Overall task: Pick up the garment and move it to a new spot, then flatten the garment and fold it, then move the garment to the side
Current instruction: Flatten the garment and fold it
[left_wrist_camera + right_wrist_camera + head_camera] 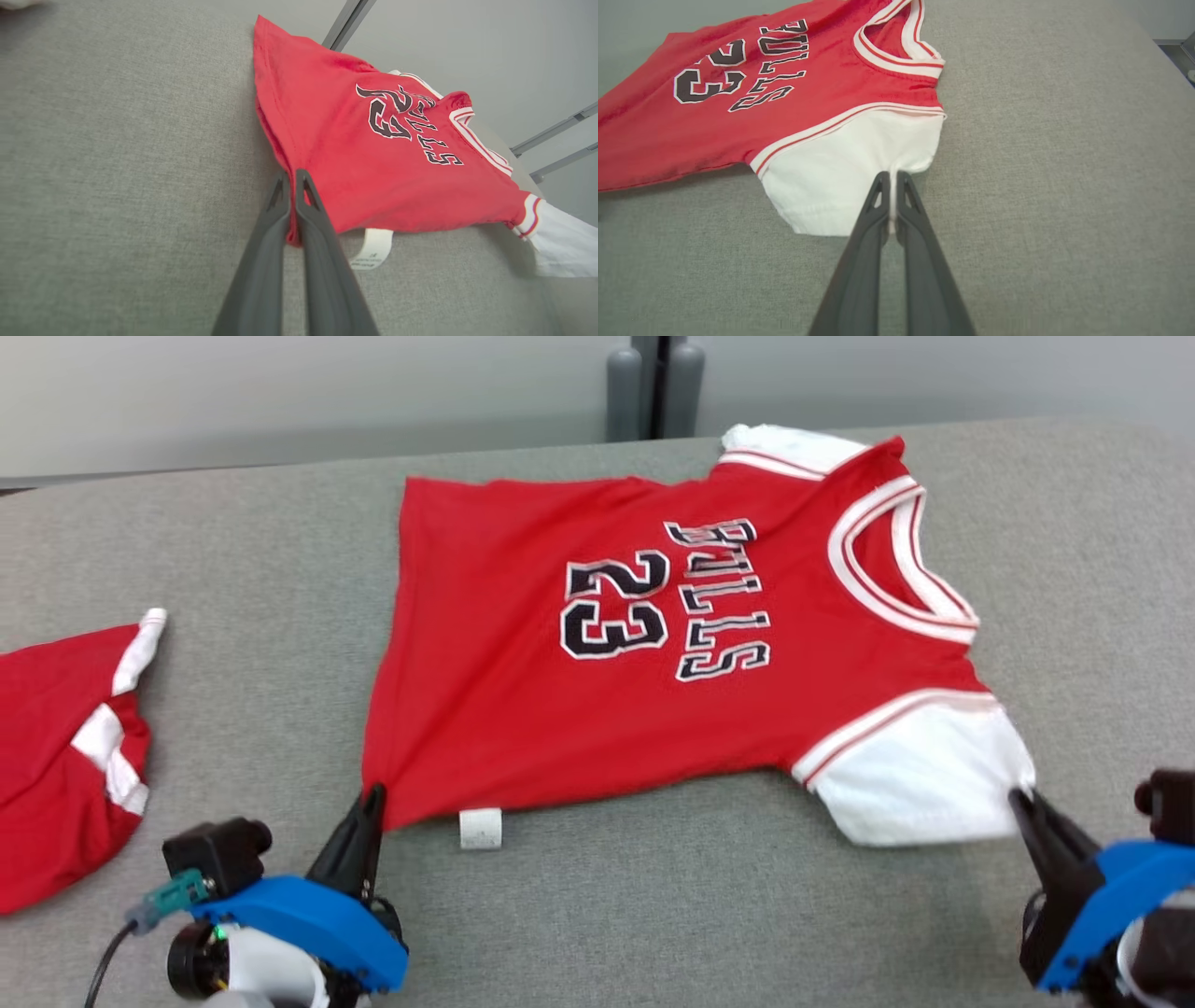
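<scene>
The garment (pixel 523 709) is a red jersey with white sleeves and "BULLS 23" on its chest, spread flat across the grey table, collar to the right. My left gripper (pixel 372 795) is shut on the jersey's near hem corner (pixel 292 235), and red cloth shows pinched between the fingers in the left wrist view. My right gripper (pixel 1019 798) is shut on the edge of the near white sleeve (pixel 850 172), with white cloth caught between its fingers (pixel 878 205). A white label (pixel 481 828) sticks out from under the hem.
A second red and white garment (pixel 56 756) lies crumpled at the table's left edge. The grey fabric table (pixel 700 915) stretches wide around the jersey. Grey posts (pixel 653 387) stand behind the far edge.
</scene>
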